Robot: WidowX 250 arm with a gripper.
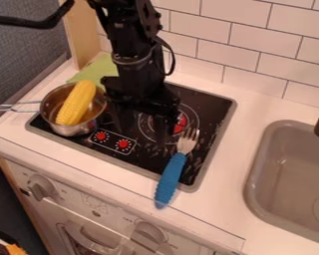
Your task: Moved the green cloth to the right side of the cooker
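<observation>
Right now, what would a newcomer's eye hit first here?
Likely the yellow corn, propped in the metal pot on the left of the black cooktop, then the blue-handled fork sticking out over the cooktop's front edge. The dark gripper hangs over the middle, while the green cloth is quieter, behind the pot at the back left.
</observation>
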